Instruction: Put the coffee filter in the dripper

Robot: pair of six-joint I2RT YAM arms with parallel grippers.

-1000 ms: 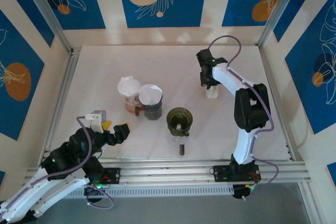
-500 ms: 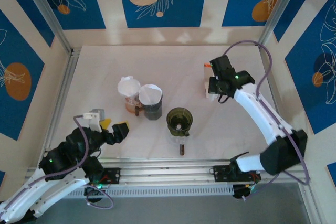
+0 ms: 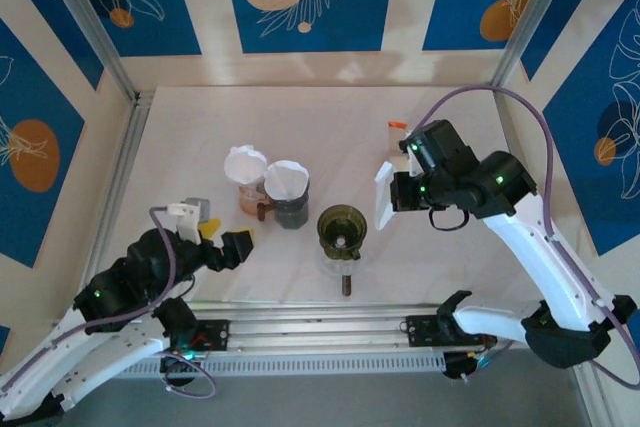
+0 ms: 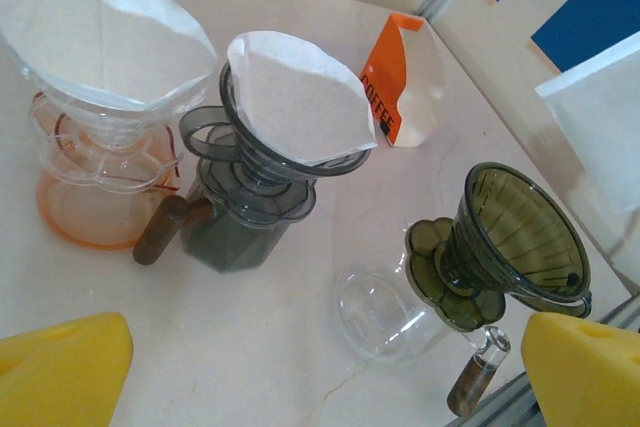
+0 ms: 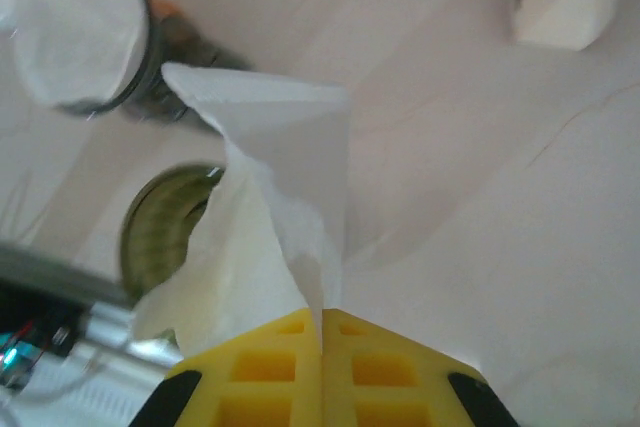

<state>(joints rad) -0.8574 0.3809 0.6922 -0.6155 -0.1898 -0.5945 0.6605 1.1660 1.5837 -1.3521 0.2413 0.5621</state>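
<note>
Right gripper (image 3: pixel 398 193) is clamped tight on the coffee filter (image 3: pixel 384 195), and the paper is up in the air, just to the right of the green dripper (image 3: pixel 342 227), not touching it. From the right wrist view the yellow fingertips (image 5: pixel 322 332) are pressed together on one edge of the coffee filter (image 5: pixel 270 197). It's still folded flat, not opened into a cone. Its long axis runs away from the fingers, up toward a sharp corner at the top left, and a crumpled flap droops down over the dripper's (image 5: pixel 165 222) rim side. From above, the sheet shows almost edge-on, its length running near to far.

Now what's changed: a second ago that arm was reaching to the far side of the table (image 3: pixel 200 127), right at the filter pack (image 3: pixel 398 129). Since then it has swung nearer, and the pack stands alone behind it with its orange top showing.

The left gripper (image 3: pixel 222 245) has barely stirred at the near left, jaws spread wide with nothing between them. Its camera looks past the yellow pads (image 4: pixel 60 367) at the empty dripper (image 4: pixel 520 232), the grey dripper (image 4: pixel 265 177) and the orange dripper (image 4: pixel 100 147), those two with paper already in them.
</note>
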